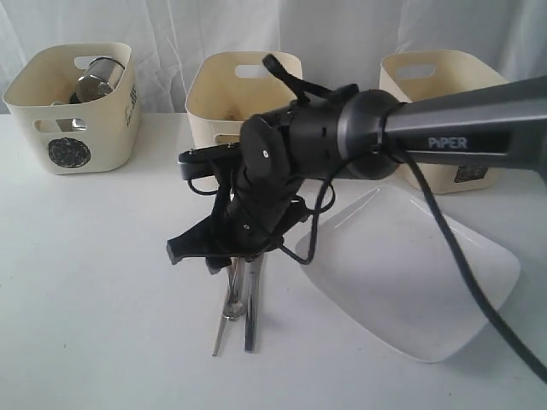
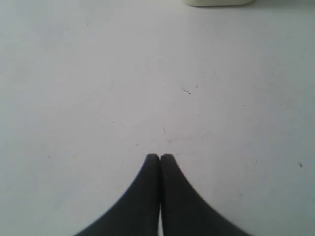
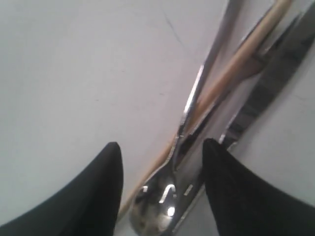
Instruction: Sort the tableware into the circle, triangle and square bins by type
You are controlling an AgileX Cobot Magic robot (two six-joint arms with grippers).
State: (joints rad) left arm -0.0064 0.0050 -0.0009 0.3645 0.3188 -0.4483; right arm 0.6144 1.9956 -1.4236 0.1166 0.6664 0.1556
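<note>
My right gripper reaches across to the middle of the table and hangs low over a small pile of cutlery. In the right wrist view its fingers stand open on either side of a steel spoon's bowl and neck, with a pale chopstick and the steel knife lying alongside. The large white plate lies just to the right. The circle bin at back left holds steel mugs. My left gripper is shut and empty over bare table.
Two more cream bins stand at the back, one in the middle and one at the right. The arm hides the middle bin's mark. A bin's base shows at the edge of the left wrist view.
</note>
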